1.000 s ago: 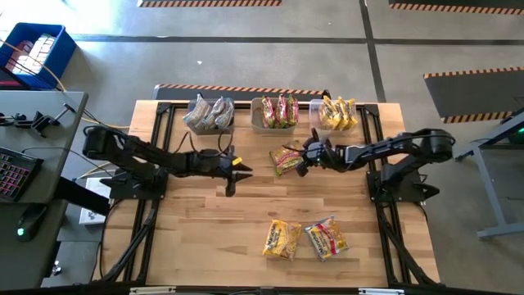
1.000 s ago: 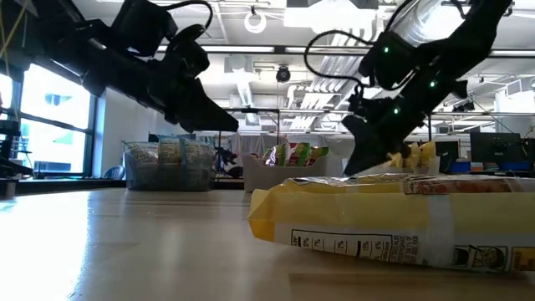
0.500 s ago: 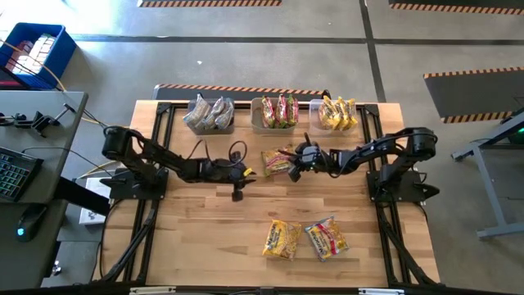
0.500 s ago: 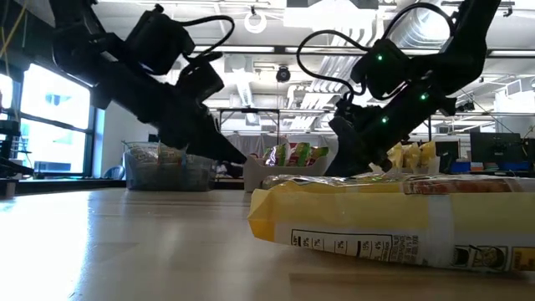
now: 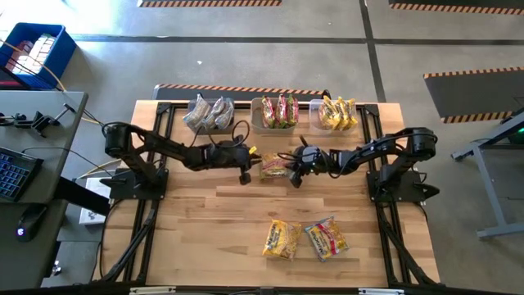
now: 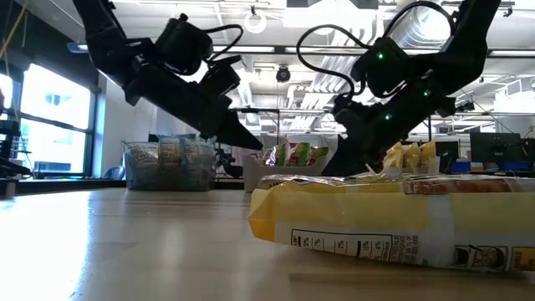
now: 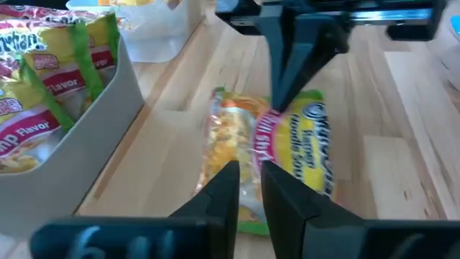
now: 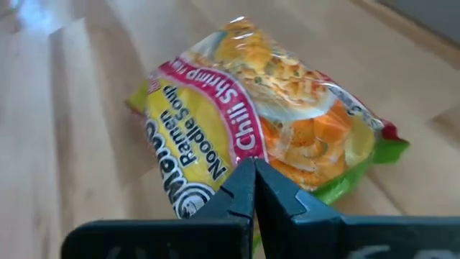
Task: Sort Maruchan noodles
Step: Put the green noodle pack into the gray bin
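One noodle packet (image 5: 274, 165), yellow with a pink band and a green end, lies flat on the table below the middle bin. It also shows in the left wrist view (image 7: 295, 158) and in the right wrist view (image 8: 266, 93). My right gripper (image 5: 292, 169) is shut, its tips on the packet's right end. My left gripper (image 5: 247, 164) stands at the packet's left end, its fingers (image 7: 230, 188) a narrow gap apart over that end. I cannot tell whether they touch it. Two more yellow packets (image 5: 281, 239) (image 5: 327, 238) lie near the front edge. My right gripper has its shut fingertips (image 8: 244, 180) down on the packet's top face at its yellow right end (image 7: 298, 122). The fingers slant down from the table's right side. I cannot tell whether any film is pinched between them. The packet lies flat on the table.
Three bins stand in a row at the far edge: one with silvery packets (image 5: 208, 113), one with green and red packets (image 5: 277, 111), one with yellow packets (image 5: 336, 113). In the low view a near packet (image 6: 393, 217) hides the table behind it. Bare wood lies at the front left.
My right gripper has gone toward the table's left edge, and the packet has slid that way along the table with it, staying flat. My left gripper has gone right and toward the far edge, up to the packet's left end.
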Controlling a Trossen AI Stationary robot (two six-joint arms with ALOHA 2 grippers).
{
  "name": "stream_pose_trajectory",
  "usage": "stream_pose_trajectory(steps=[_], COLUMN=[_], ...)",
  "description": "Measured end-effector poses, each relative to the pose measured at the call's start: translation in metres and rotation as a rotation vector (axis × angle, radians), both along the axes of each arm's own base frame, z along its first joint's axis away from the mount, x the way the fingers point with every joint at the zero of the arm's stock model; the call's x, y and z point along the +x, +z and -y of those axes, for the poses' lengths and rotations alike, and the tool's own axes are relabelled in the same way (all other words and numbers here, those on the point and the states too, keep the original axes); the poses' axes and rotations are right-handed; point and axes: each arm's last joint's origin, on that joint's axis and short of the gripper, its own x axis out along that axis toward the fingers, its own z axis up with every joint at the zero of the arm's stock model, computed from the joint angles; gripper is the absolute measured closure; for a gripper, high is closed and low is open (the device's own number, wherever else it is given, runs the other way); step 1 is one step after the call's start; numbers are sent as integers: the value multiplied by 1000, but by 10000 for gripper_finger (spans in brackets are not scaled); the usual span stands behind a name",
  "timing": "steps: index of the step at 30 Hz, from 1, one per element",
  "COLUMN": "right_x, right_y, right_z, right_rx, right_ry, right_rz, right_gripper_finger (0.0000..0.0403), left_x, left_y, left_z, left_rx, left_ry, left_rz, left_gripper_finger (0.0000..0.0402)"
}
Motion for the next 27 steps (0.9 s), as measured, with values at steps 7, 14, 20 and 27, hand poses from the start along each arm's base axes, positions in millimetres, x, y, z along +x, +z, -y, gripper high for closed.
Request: stream_pose_trajectory(steps=[7, 14, 20, 27], right_x=[1, 0, 0, 0], right_y=[0, 6, 15, 15], right_z=[-5, -9, -12, -11], right_rx=[63, 84, 52, 27], right_ry=[161, 228, 233, 199], right_rz=[9, 32, 59, 54], right_gripper_finger=[403, 403, 403, 403], left_x=[0, -2, -4, -7], left_y=[2, -3, -11, -17], left_z=[-12, -10, 8, 34], left_rx=[7, -31, -96, -174], left_ry=[32, -22, -125, -163], left_rz=[-3, -48, -134, -216], left_gripper_finger=[372, 385, 386, 336])
